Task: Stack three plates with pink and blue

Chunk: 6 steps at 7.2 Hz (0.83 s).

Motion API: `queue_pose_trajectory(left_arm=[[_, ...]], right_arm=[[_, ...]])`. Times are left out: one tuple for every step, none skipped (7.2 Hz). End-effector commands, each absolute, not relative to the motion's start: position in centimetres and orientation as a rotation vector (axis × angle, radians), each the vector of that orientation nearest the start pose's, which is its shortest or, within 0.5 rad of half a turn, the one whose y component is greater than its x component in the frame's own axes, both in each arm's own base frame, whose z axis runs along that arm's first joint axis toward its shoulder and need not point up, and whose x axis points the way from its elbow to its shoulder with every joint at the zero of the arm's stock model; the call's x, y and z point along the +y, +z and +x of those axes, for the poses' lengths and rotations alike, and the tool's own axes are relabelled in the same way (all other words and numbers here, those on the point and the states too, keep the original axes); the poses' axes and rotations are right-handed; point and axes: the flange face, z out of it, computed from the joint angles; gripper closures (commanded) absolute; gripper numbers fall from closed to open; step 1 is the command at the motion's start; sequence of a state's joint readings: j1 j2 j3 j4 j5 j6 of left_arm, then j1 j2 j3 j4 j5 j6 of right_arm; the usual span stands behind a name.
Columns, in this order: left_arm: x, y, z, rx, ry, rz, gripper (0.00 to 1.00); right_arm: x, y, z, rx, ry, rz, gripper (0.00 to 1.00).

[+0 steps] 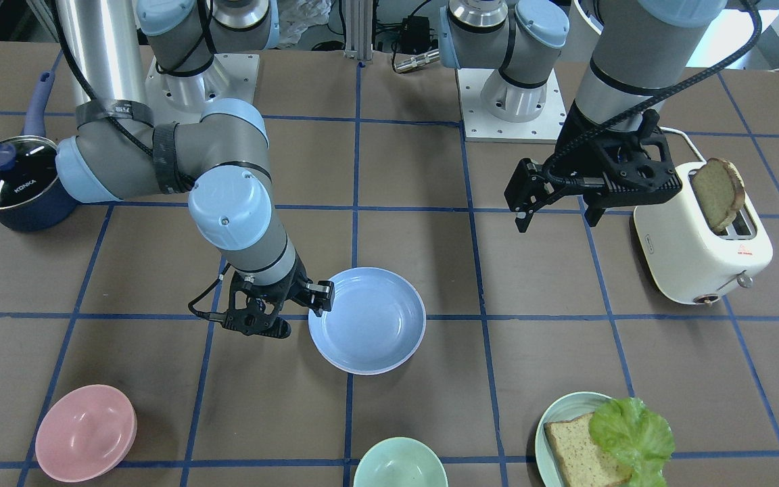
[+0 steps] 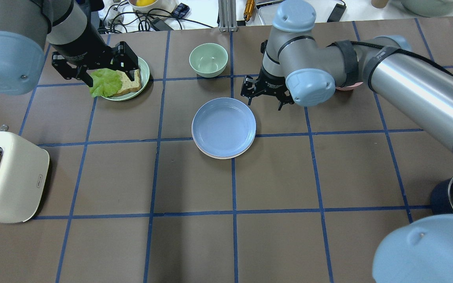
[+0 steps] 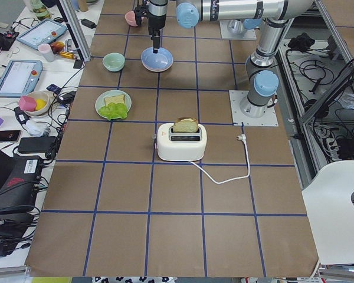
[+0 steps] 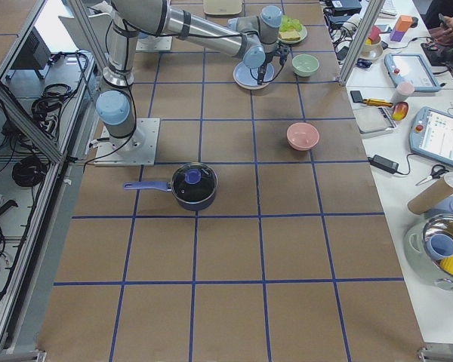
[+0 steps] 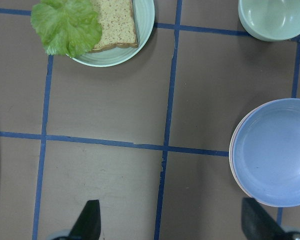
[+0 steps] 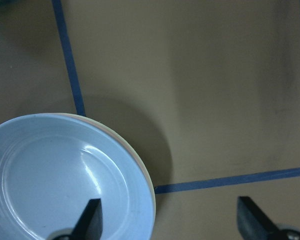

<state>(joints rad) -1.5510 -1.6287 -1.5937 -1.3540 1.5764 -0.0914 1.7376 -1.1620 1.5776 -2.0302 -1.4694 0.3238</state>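
Observation:
The light blue plate (image 2: 223, 127) lies on top of a stack at the table's middle. A pale pink rim (image 5: 232, 160) peeks out under it. I cannot make out the cream-white plate separately. My right gripper (image 2: 265, 104) is open and empty. It hangs well above the table near the stack's rim. My left gripper (image 2: 110, 77) is open and empty. It hovers high above bare table, away from the stack.
A pale teal plate (image 2: 145, 74) with bread and lettuce is at the far left. A mint bowl (image 2: 208, 59) stands behind the stack. A pink bowl (image 1: 85, 433) and a lidded pot (image 1: 11, 182) are on the right arm's side. A toaster (image 2: 10, 177) with bread is at the near left.

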Motion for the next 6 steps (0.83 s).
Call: queue_pose_trajectory(left_arm=[[-53.1,46.9,-12.3,3.133,-0.217,-0.171,0.00],[-53.2,47.1,-12.2,3.131,-0.222,-0.171,0.00],[-53.1,46.9,-12.2,3.131,-0.215,-0.171,0.00],[-53.0,46.9,-12.2,3.128,-0.214,-0.169,0.00],[-53.0,46.8,-12.2,3.128,-0.212,-0.169,0.00],[-53.1,47.0,-12.2,3.129,-0.219,-0.169,0.00]], right_arm=[[-60.5,37.9,19.9,3.073,-0.118,0.002,0.00],[-58.1,42.1,18.1,3.084,-0.116,-0.059,0.00],[-56.1,45.7,15.1,3.129,-0.130,-0.125,0.00],[-55.0,47.6,11.0,3.124,-0.096,-0.152,0.00],[-54.3,48.7,9.8,3.120,-0.104,-0.128,0.00],[-53.8,49.6,10.0,3.119,-0.097,-0.126,0.00]])
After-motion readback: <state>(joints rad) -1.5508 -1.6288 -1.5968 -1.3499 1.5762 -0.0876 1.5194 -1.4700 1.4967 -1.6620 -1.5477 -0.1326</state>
